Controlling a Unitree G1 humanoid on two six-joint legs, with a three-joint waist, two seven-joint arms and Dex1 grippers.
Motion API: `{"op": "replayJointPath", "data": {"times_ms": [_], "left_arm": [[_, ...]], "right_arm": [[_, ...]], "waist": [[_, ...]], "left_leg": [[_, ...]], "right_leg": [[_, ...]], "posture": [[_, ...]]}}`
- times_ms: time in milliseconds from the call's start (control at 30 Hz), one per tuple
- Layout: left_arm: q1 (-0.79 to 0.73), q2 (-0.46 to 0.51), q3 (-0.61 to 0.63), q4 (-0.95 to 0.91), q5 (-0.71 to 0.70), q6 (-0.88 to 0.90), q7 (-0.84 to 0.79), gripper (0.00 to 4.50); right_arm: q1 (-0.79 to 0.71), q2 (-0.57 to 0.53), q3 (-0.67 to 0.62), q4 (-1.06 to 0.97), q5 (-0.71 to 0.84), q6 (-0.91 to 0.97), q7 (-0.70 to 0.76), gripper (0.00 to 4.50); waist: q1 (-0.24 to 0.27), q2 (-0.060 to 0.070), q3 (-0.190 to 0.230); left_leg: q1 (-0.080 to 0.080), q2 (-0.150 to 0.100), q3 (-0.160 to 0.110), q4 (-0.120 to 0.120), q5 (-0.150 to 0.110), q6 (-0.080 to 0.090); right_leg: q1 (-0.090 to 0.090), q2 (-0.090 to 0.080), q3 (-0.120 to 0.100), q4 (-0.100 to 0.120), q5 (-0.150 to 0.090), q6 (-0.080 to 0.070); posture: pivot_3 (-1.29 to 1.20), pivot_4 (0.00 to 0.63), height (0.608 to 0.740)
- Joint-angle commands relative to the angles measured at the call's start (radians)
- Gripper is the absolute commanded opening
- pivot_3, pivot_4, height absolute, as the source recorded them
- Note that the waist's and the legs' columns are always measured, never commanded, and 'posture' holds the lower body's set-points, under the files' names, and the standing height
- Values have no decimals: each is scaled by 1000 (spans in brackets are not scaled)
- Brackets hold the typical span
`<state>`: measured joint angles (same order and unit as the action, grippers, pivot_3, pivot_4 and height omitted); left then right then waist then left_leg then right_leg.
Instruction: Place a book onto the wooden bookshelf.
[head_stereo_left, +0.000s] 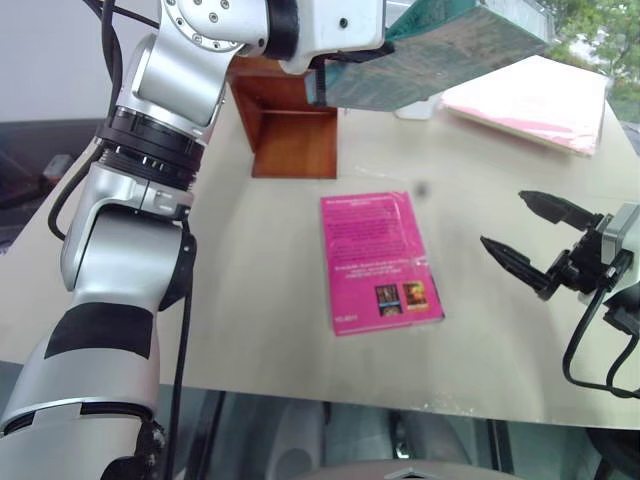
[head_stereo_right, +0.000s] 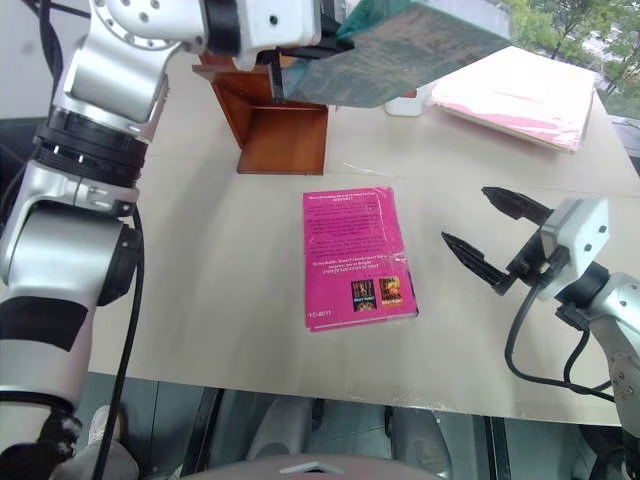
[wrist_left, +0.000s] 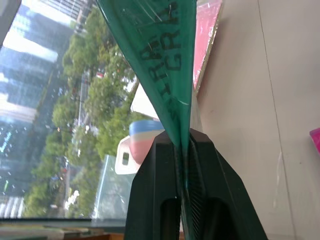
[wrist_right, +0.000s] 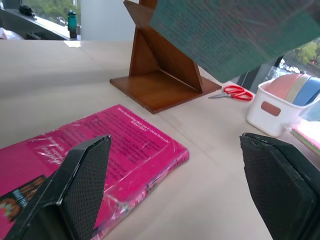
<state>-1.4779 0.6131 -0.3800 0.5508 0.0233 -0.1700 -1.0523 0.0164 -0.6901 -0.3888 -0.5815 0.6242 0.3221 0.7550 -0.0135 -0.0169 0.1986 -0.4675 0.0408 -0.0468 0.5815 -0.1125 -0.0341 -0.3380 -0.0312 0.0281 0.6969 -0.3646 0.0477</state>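
The teal-green book (head_stereo_left: 440, 55), wrapped in glossy plastic, hangs tilted in the air over the back of the table. My left gripper (wrist_left: 185, 139) is shut on its edge, with both black fingers (wrist_left: 155, 175) pinching the cover. The wooden bookshelf (head_stereo_left: 295, 130), reddish-brown with an upright panel and a flat base board, stands just below and to the left of the raised book (wrist_right: 235, 35). My right gripper (head_stereo_left: 503, 218) hovers open over the table's right side with nothing between its fingers, well away from both.
A magenta-pink book (head_stereo_left: 380, 260) lies flat in the middle of the table (head_stereo_left: 250, 300). A pale pink book (head_stereo_left: 535, 100) rests at the back right. A white pen holder (wrist_right: 277, 107) and red scissors (wrist_right: 235, 92) sit beside the shelf.
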Motion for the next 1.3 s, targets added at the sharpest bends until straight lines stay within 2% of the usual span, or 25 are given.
{"op": "replayJointPath", "data": {"times_ms": [33,200,433,633,767,1000,1100,1300], "left_arm": [[-101,6,91,0,19,-113,39,17],[-87,-50,137,-78,-75,1,-17,17],[-27,-83,173,-147,-94,79,-37,17],[-63,-45,125,-38,89,-60,31,17],[-142,40,26,113,291,-131,38,17],[-207,78,-52,229,420,-33,-78,17],[-218,73,-85,271,477,-23,-88,17],[-292,0,-157,451,609,14,62,17]], "right_arm": [[-24,-3,-10,-9,8,-22,-3,4254],[-47,-7,-8,9,5,-25,7,4254],[-57,-6,0,20,-3,-34,8,4254],[-63,-13,-7,17,11,-25,5,4254],[-93,-19,-7,36,16,-26,4,4254],[-179,-38,5,111,-7,-51,21,4254],[-220,-38,22,152,-24,-66,35,4254],[-329,-39,66,260,-75,-123,67,4254]], "waist": [[0,0,1],[0,0,4],[-1,1,4],[-2,1,4],[-5,1,4],[0,0,4],[-2,1,4],[-6,1,4]], "left_leg": [[0,0,0,0,0,0],[0,0,0,0,0,0],[0,0,0,1,1,-1],[0,0,-1,3,1,-1],[1,0,0,4,1,0],[0,0,-1,4,1,0],[0,0,-1,5,0,0],[2,0,-2,10,-2,4]], "right_leg": [[0,0,0,0,0,0],[0,0,0,1,0,0],[0,0,0,2,0,0],[0,0,0,4,0,0],[0,0,0,5,0,0],[0,0,-1,5,0,0],[0,0,-1,5,0,0],[0,1,-1,14,0,0]], "posture": [[0,150,740],[0,150,740],[0,150,740],[0,150,740],[0,150,740],[0,150,740],[0,150,740],[0,150,740]]}}
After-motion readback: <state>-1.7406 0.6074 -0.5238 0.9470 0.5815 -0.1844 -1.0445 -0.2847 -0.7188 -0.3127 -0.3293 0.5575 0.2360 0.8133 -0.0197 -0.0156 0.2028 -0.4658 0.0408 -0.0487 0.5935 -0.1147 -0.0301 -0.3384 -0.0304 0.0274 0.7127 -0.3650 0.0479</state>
